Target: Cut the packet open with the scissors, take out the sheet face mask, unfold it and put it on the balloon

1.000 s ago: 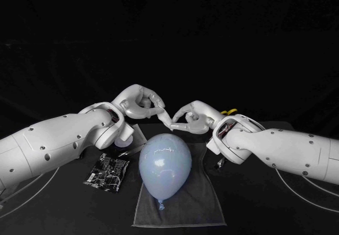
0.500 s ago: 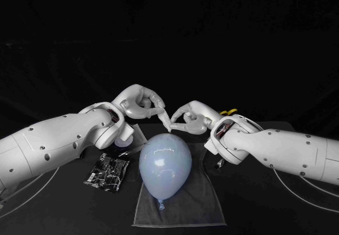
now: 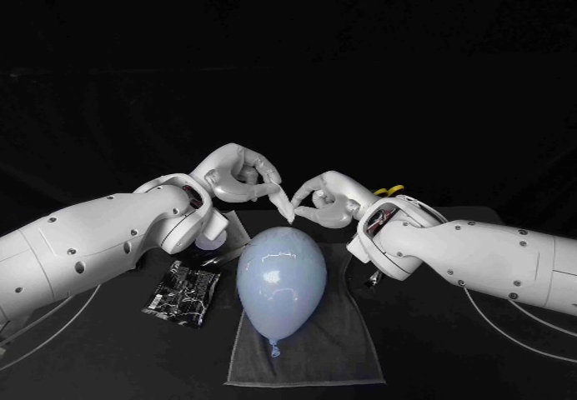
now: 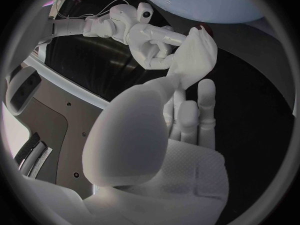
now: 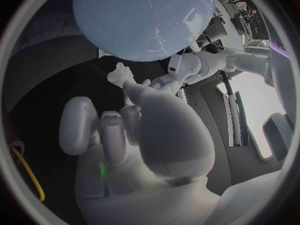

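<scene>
The pale blue balloon point(image 3: 280, 279) lies on a grey towel point(image 3: 315, 354) in the middle of the table, its knot towards me. Above its far end my left hand point(image 3: 241, 175) and right hand point(image 3: 323, 202) meet. Between them they pinch the small white folded sheet face mask point(image 3: 288, 204). In the left wrist view the mask point(image 4: 195, 55) stretches from my left hand's fingers point(image 4: 181, 92) to the right hand point(image 4: 149, 35). The right wrist view shows a corner of the mask point(image 5: 119, 75) under the balloon point(image 5: 144, 20). The black packet point(image 3: 183, 293) lies left of the balloon.
The scissors' yellow handles point(image 3: 387, 191) peek out behind my right wrist, and they also appear beside that hand in the right wrist view point(image 5: 28, 177). Both forearms flank the balloon closely. The towel's near end is bare.
The right hand's fingers have crept slightly towards the left hand, with the mask between them. The balloon, packet and towel have not moved.
</scene>
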Robot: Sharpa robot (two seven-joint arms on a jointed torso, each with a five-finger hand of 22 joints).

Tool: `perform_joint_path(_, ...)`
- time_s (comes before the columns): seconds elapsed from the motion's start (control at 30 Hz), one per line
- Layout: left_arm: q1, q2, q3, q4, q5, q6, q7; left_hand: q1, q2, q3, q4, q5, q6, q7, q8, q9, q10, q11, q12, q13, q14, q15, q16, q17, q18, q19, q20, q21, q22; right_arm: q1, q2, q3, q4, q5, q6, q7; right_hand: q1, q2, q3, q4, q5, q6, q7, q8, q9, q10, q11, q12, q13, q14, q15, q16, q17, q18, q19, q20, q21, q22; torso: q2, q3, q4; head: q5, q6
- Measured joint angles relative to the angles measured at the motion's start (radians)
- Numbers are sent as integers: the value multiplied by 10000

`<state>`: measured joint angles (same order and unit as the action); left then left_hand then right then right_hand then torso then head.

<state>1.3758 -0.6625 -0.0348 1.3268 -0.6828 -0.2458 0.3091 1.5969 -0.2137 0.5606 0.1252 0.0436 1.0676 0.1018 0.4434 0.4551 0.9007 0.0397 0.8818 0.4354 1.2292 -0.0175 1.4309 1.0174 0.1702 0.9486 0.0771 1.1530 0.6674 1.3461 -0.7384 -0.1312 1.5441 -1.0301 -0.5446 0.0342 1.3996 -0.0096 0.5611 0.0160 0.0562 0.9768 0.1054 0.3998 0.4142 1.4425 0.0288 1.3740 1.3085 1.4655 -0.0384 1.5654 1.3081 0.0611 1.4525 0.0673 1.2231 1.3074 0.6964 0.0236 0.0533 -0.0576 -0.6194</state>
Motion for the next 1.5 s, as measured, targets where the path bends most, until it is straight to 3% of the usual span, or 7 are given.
perform_joint_path(0.2,3,-7,3,3,3,24,0,-25,-26,0,0,-10,0,0,-1,0,0,0,0,0,0,0,0,-1,-1,0,0,-1,-1,-3,-15,0,3,183,-178,28,-878,-219,850,-371,-7,30,-121,314,144,239,-119,466,-88,14,-15,19,0,-3,70,-75,279,-1,-2,3,-2,-5,7)
perform_joint_path(0.53,15,-16,-2,-41,6,62,-12,-73,-5,42,-42,-27,-36,35,-2,7,0,0,0,0,0,0,0,-3,-4,0,0,-1,-2,-4,-160,3,37,1266,-445,208,-1237,-271,1016,-532,-9,162,-229,379,146,268,-127,733,1,12,-86,18,-8,-5,66,-101,335,4,-1,12,-2,0,10)
perform_joint_path(0.67,17,3,-2,-88,7,69,-28,-92,13,41,-43,-28,-36,35,-3,14,0,0,0,0,0,0,0,-4,-6,0,0,-2,-3,-4,-228,3,88,1541,-443,220,-1364,-262,1025,-541,-24,139,-207,382,147,267,-127,506,1,12,-86,12,-8,-6,66,-101,169,6,-1,11,-8,-7,17)
perform_joint_path(0.73,17,17,-3,-104,7,71,-35,-92,13,42,-43,-28,-36,35,-3,14,0,0,0,0,0,0,0,-5,-7,0,0,-2,-3,-4,-271,3,112,1593,-420,214,-1624,-335,1050,-570,-39,-312,-17,481,370,147,-48,25,1,12,-85,11,-8,-7,58,-94,-128,7,-1,9,-12,-11,18)
perform_joint_path(0.9,18,32,-4,-115,8,77,-50,-93,12,41,-43,-28,-37,35,-3,14,0,0,0,0,0,0,0,-6,-8,0,0,-2,-4,-3,-430,3,245,1572,-333,182,-2565,-969,156,-192,93,-789,206,157,384,-128,169,-237,-2,-11,114,-5,-6,-8,-82,46,-296,6,-1,8,-9,-17,18)
perform_joint_path(1.03,18,32,-5,-122,9,78,-60,-103,2,41,-43,-29,-36,35,-3,13,0,1,0,0,0,0,0,-9,-10,0,0,-3,-5,-3,-510,3,371,1410,-293,181,-3031,-1433,-621,232,-6,-789,207,22,284,-127,168,-237,-7,10,136,-7,-4,-8,-108,90,-244,6,-1,6,-4,-17,10)
perform_joint_path(1.5,19,42,-5,-130,11,90,-85,-70,35,38,-41,5,-38,32,-4,11,-1,1,0,0,0,0,0,-16,-16,0,0,-7,-12,-28,-133,2,252,681,-393,172,-3129,-1535,-1124,492,-44,-732,162,-56,258,-135,160,-196,-7,9,136,19,0,-10,-78,121,-209,-1,1,2,4,-28,7)
